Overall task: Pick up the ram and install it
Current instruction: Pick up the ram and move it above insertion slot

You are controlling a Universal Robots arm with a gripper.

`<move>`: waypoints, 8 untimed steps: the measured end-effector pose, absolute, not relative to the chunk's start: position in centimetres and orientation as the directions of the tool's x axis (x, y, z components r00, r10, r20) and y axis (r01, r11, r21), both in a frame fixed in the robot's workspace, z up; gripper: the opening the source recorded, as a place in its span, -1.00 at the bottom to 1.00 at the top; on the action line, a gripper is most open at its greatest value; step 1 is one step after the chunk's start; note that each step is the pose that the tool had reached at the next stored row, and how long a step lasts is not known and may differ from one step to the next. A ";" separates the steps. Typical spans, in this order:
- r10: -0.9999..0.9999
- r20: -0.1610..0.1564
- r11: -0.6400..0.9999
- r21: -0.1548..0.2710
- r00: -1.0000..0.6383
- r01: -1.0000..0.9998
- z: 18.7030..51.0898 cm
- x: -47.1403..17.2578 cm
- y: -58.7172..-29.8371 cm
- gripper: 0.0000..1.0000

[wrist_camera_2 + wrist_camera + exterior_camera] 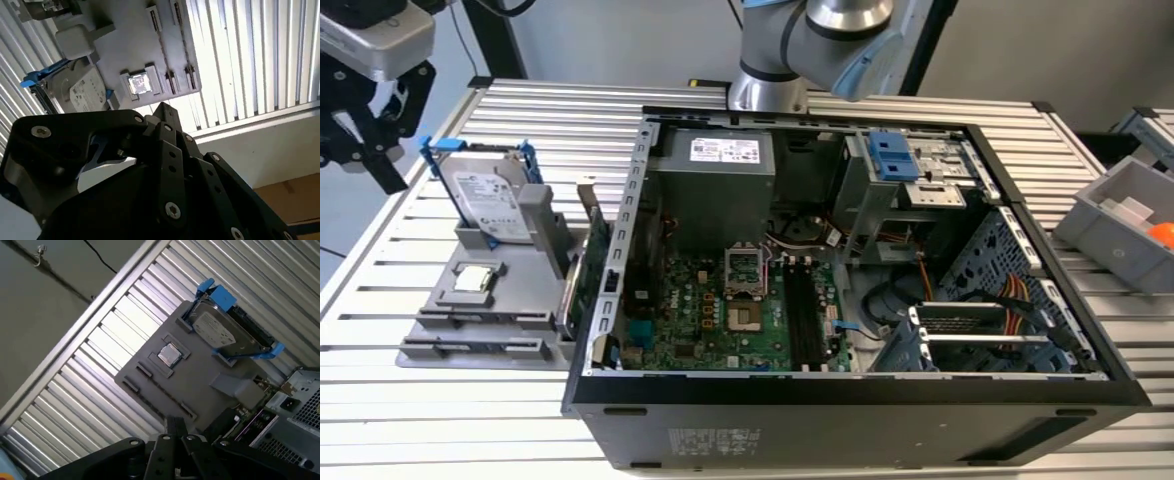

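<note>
End effector (175,421) hovers closed, empty; grey fixture (200,385) below. Ram pickup approach; likely needs opening, descent.

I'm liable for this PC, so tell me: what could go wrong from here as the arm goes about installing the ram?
1. The gripper hangs near the upright hard drive on the gray tray; a descent there could clip its blue bracket.
2. Crossing to the motherboard slots means clearing the case wall and the green card standing beside it; a low path might strike them.
</note>
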State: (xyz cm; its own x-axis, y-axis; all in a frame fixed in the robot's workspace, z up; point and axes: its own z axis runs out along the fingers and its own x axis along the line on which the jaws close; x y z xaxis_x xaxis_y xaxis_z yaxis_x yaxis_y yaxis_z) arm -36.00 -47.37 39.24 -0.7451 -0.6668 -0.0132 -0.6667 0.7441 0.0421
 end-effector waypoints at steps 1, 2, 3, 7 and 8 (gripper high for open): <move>-0.679 -0.012 0.734 0.041 -0.734 -0.678 39.2 -36.0 -47.4 -1.00; -0.692 -0.012 0.721 0.041 -0.722 -0.691 39.2 -36.0 -47.4 -1.00; -0.703 -0.011 0.710 0.040 -0.711 -0.703 39.2 -36.0 -47.4 -1.00; -0.741 -0.011 0.670 0.034 -0.671 -0.741 39.2 -36.0 -47.4 -1.00; -0.750 -0.013 0.661 0.031 -0.662 -0.750 39.2 -36.0 -47.4 -1.00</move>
State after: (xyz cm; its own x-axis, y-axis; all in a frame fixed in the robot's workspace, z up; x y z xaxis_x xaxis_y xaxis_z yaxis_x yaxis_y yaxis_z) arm -36.00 -47.37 39.24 -0.6617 -0.7497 -0.0126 -0.7496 0.6611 0.0306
